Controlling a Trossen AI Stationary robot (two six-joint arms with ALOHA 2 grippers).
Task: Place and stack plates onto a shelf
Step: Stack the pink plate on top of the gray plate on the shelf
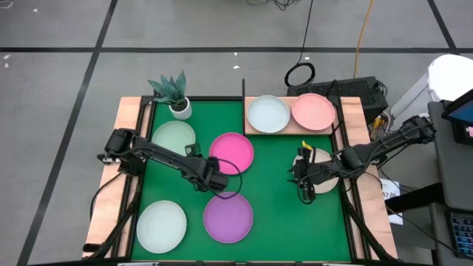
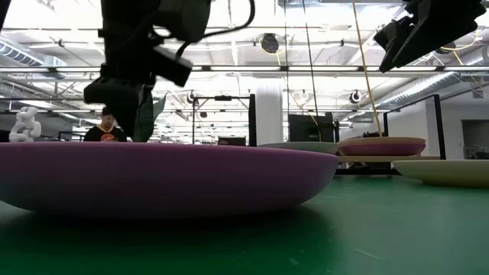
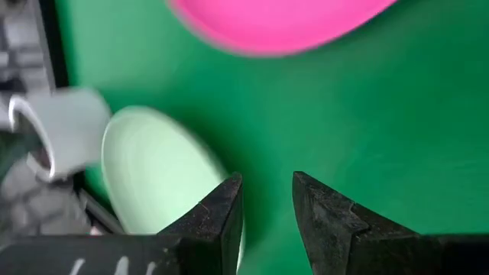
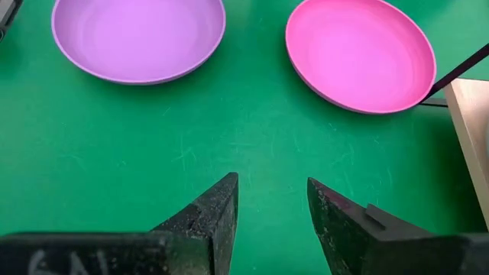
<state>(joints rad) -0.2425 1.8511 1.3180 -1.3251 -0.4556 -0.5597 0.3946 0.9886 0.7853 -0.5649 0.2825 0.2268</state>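
My left gripper [image 1: 214, 179] spread, empty, between pink plate [image 1: 231, 152] and purple plate [image 1: 228, 216]. Right gripper [image 1: 301, 177] spread, empty, over mat [image 1: 277, 199].

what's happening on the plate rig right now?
Two plates are on the shelf so far: a pale one and a salmon one. The left gripper hovers between the hot pink plate and the purple plate, fingers open, holding nothing. The right gripper hangs open and empty over the mat, beside a beige plate. Two mint plates wait on the left.
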